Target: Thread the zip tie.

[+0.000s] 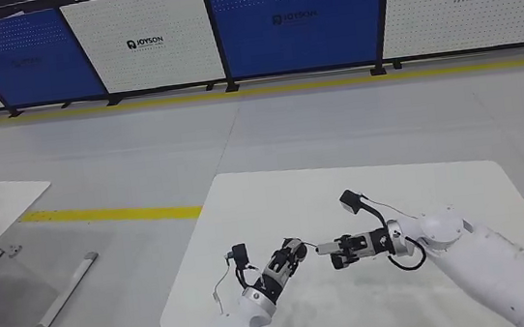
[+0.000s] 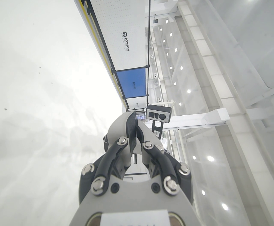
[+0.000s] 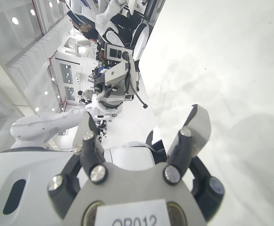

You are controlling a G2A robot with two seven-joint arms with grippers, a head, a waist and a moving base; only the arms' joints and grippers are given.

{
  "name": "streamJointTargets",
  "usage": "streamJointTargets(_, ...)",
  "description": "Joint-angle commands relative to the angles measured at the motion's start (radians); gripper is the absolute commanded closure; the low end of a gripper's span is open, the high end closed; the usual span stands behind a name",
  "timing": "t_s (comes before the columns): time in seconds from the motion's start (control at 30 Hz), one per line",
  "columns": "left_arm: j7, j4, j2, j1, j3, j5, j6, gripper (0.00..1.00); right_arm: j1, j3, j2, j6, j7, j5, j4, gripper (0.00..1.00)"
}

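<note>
White table (image 1: 392, 197) as datum. Above its near half, note left gripper (image 2: 135, 114) pressed shut on a thin sliver, apparently the zip tie (image 2: 134, 109). Bring right gripper (image 3: 141, 111), fingers (image 3: 199, 122) spread wide, alongside; align tail with head squarely before closing.

White table (image 1: 343, 193), left claw (image 1: 296, 247) near right claw (image 1: 332, 253), above front edge

A pale grey floor (image 1: 239, 132) is crossed by a yellow line (image 1: 112, 216). Along the far side, blue perforated panels (image 1: 299, 18) and white perforated panels (image 1: 141, 36) are lined up. A second white table (image 1: 0, 208) is set at the left. Round ceiling lights (image 2: 210, 158) are lit among white beams (image 2: 214, 115).
</note>
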Motion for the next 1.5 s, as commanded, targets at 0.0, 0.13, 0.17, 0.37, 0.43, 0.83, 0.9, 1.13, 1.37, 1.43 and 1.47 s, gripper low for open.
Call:
streamJointTargets(0.0,-0.006,-0.002,0.0,0.004,-0.004,0.001,-0.002,1.0,0.001,0.003,-0.004,0.0,0.011,0.004,0.006,0.81)
streamJointTargets(0.13,-0.015,-0.009,0.0,0.014,-0.012,0.006,-0.005,1.0,0.004,0.01,-0.017,0.001,0.032,0.015,0.027,1.0)
streamJointTargets(0.17,-0.017,-0.01,0.0,0.015,-0.014,0.007,-0.006,1.0,0.005,0.011,-0.02,0.0,0.038,0.017,0.031,1.0)
streamJointTargets(0.37,-0.022,-0.013,-0.002,0.021,-0.02,0.014,-0.009,1.0,0.011,0.023,-0.034,-0.003,0.065,0.02,0.055,1.0)
streamJointTargets(0.43,-0.021,-0.013,-0.002,0.023,-0.022,0.015,-0.01,1.0,0.011,0.027,-0.037,-0.004,0.069,0.017,0.059,1.0)
streamJointTargets(0.83,0.02,-0.013,-0.01,0.023,-0.022,0.027,-0.024,0.0,0.006,0.054,-0.048,-0.003,0.103,-0.011,0.07,1.0)
streamJointTargets(0.9,0.02,-0.013,-0.01,0.023,-0.022,0.027,-0.024,0.0,0.005,0.058,-0.048,-0.003,0.105,-0.011,0.071,1.0)
streamJointTargets(1.13,0.02,-0.013,-0.01,0.023,-0.022,0.027,-0.024,0.0,0.005,0.058,-0.048,-0.003,0.105,-0.011,0.071,1.0)
streamJointTargets(1.37,-0.006,-0.005,-0.011,0.018,-0.014,0.038,-0.019,0.0,-0.016,0.068,-0.044,0.002,0.078,-0.038,0.034,1.0)
streamJointTargets(1.43,-0.026,-0.003,-0.011,0.018,-0.013,0.033,-0.014,0.0,-0.02,0.075,-0.042,-0.003,0.089,-0.044,0.024,1.0)
streamJointTargets(1.47,-0.041,-0.004,-0.011,0.018,-0.014,0.025,-0.009,0.0,-0.02,0.078,-0.041,-0.004,0.096,-0.049,0.018,1.0)
